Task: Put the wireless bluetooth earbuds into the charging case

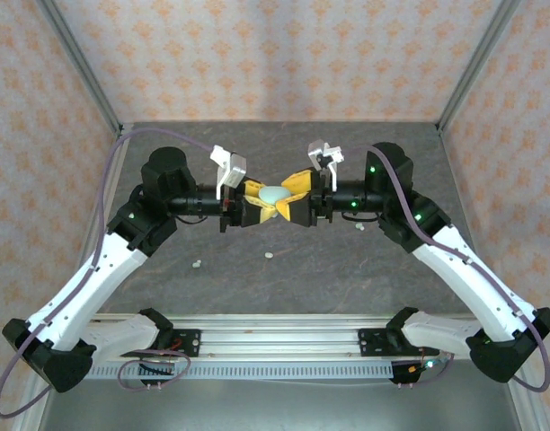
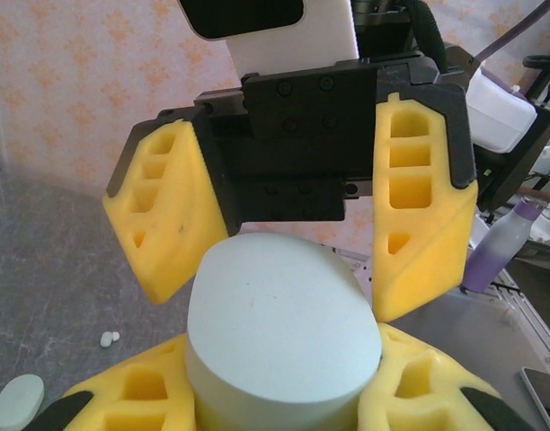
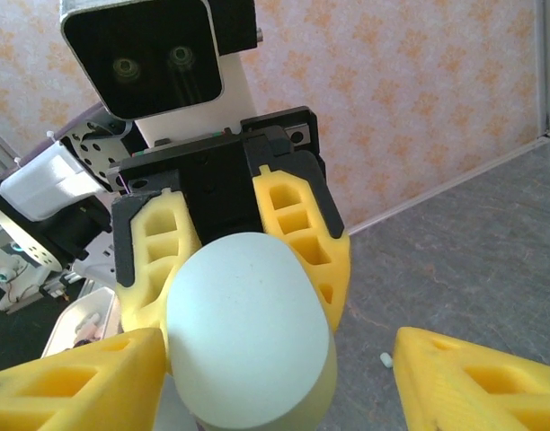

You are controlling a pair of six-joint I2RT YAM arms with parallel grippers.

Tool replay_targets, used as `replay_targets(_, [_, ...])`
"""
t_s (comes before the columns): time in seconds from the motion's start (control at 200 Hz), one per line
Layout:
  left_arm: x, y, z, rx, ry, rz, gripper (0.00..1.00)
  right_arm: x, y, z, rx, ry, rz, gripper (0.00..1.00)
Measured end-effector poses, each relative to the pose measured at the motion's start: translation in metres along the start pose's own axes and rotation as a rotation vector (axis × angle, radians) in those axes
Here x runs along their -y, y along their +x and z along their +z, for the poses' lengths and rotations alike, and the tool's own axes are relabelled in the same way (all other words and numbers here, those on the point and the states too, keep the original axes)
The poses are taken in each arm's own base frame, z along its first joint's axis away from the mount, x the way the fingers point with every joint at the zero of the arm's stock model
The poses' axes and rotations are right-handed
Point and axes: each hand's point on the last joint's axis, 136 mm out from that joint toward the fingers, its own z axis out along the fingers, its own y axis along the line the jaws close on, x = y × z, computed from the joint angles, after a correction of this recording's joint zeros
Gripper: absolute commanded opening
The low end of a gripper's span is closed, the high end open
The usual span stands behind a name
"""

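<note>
Above the table (image 1: pixel 284 287), my left gripper (image 1: pixel 257 205) clamps the mint charging case (image 1: pixel 275 194); my right gripper (image 1: pixel 294 198) gapes around it, empty. Opening step, I judge: next, pinch the lid.

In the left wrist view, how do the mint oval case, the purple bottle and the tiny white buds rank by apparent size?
Largest: mint oval case, enlarged by nearness to the camera.
Then: purple plastic bottle.
Smallest: tiny white buds.
</note>
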Motion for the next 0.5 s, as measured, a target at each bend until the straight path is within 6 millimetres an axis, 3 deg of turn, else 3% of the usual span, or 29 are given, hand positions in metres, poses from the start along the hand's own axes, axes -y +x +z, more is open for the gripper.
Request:
replay_targets(0.24, [-0.0012,0.0011,0.0013,-0.007,0.003,-0.009,0.0,-0.0023,-0.0023,0.0,-0.014,-0.003,-0.039,0.37])
replay_targets(0.5, [0.0011,-0.0022,-0.0002,-0.005,0.008,-0.007,0.0,-0.0034,-0.0064,-0.0006,-0.013,-0.001,-0.031,0.26])
